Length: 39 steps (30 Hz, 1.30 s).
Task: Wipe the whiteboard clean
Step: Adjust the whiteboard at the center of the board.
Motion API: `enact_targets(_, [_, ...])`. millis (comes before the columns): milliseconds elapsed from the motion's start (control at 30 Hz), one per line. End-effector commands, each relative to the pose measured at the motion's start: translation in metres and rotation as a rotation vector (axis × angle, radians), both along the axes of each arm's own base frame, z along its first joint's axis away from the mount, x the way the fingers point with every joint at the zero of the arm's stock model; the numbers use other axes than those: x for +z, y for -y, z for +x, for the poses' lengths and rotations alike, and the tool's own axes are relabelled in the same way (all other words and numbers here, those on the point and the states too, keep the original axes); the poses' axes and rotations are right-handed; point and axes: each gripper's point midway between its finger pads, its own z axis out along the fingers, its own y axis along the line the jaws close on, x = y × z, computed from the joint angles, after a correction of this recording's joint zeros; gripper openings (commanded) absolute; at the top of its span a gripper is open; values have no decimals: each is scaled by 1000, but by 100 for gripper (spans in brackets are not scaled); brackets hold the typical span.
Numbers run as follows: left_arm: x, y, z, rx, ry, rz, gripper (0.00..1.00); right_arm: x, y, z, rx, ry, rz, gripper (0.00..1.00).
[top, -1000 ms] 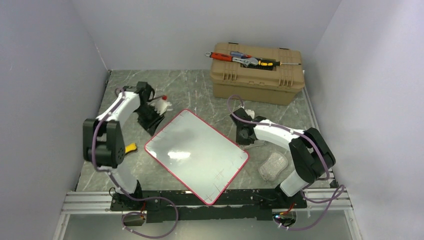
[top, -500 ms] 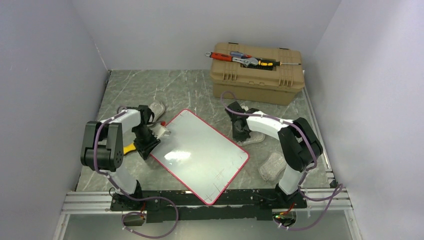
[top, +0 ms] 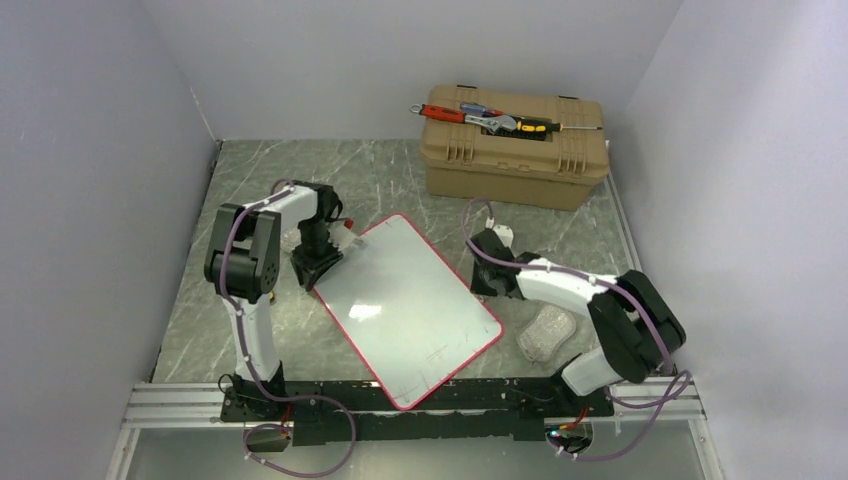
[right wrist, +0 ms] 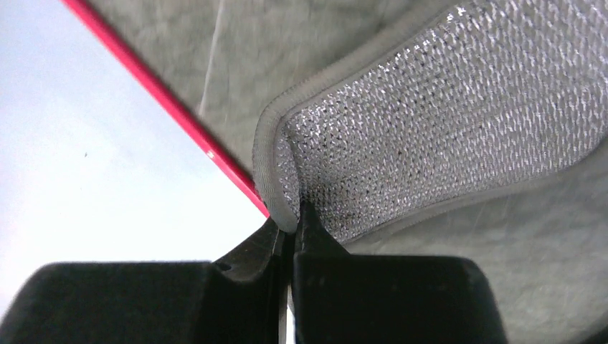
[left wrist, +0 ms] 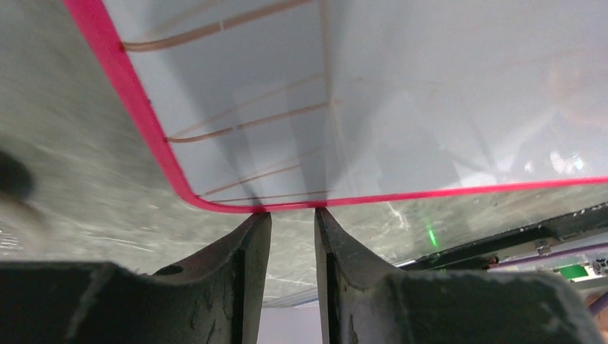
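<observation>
The whiteboard (top: 405, 305) lies flat mid-table, glossy white with a red rim, turned at an angle. Thin pen lines (left wrist: 236, 123) mark the corner seen in the left wrist view. My left gripper (top: 318, 264) sits low at the board's left corner. Its fingertips (left wrist: 292, 212) touch the red rim (left wrist: 373, 197) and stand a narrow gap apart, with nothing between them. My right gripper (top: 488, 280) is beside the board's right edge. In the right wrist view it (right wrist: 290, 223) is shut on the hem of a silver mesh pad (right wrist: 430, 122), next to the red rim (right wrist: 179, 125).
A tan toolbox (top: 515, 150) carrying hand tools (top: 490, 118) stands at the back right. A second mesh pad (top: 546, 333) lies near the right arm's base. A grey pad (top: 291, 239) lies by the left gripper. Walls close in both sides.
The whiteboard has turned and slid to the right. My left gripper came down at the board's left corner. My right gripper stayed by the right edge.
</observation>
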Motion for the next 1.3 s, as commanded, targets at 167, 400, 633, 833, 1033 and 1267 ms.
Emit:
enact_targets(167, [-25, 102, 104, -26, 213, -261, 34, -28, -37, -143, 126, -311, 100, 0])
enact_targets(400, [-4, 137, 125, -42, 231, -344, 34, -10, -65, -162, 231, -315, 160, 0])
enact_targets(633, [47, 135, 133, -2, 285, -426, 37, 4, -61, -146, 265, -294, 98, 0])
enact_targets(833, [54, 84, 104, 80, 259, -308, 37, 8, -3, -114, 155, -255, -30, 0])
enact_targets(1033, [36, 36, 67, 170, 232, -230, 37, 8, 6, -104, 130, -253, 15, 0])
enact_targets(1267, [-8, 73, 38, 115, 116, -232, 36, -12, -5, -112, 137, -305, 74, 0])
